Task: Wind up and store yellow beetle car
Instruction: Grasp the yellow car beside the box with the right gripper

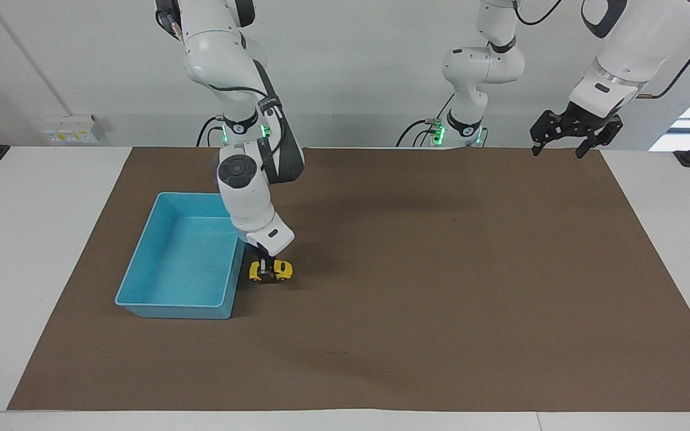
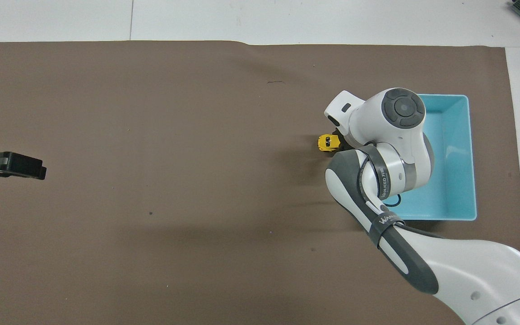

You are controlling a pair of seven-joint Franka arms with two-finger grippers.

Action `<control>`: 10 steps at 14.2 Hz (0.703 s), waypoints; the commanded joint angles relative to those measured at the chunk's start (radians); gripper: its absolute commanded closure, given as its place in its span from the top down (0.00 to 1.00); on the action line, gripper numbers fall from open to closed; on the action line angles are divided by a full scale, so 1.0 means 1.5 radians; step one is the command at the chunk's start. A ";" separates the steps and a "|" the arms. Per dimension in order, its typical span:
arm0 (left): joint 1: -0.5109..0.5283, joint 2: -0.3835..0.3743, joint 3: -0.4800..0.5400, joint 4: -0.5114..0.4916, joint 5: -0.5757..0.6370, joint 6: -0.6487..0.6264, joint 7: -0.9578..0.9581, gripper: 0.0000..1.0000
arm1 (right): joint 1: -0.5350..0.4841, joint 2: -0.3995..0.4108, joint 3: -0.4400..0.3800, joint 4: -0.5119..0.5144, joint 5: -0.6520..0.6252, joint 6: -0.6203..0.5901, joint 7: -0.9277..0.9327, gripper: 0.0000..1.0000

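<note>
Right gripper is down on the car, fingers pinched on its rounded glossy yellow body; small black wheels are just off the mat. The car is just beside the bin, on the bin's side toward the left arm's end of the table. The bin is a smooth light-blue plastic rectangle with sloped walls. The mat is flat, matte brown. Left gripper waits raised over the mat's edge at the left arm's end, black fingers spread apart, holding nothing.
</note>
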 commanded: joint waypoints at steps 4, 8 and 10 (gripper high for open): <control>0.011 -0.003 -0.007 0.004 0.004 -0.004 0.003 1.00 | -0.002 -0.039 0.013 0.010 0.005 -0.052 0.016 0.10; 0.011 -0.003 -0.007 0.004 0.004 -0.004 0.003 1.00 | -0.011 -0.066 0.013 0.035 0.006 -0.125 0.013 0.09; 0.011 -0.003 -0.007 0.004 0.004 -0.004 0.003 1.00 | -0.015 -0.095 0.008 0.035 0.006 -0.158 0.010 0.09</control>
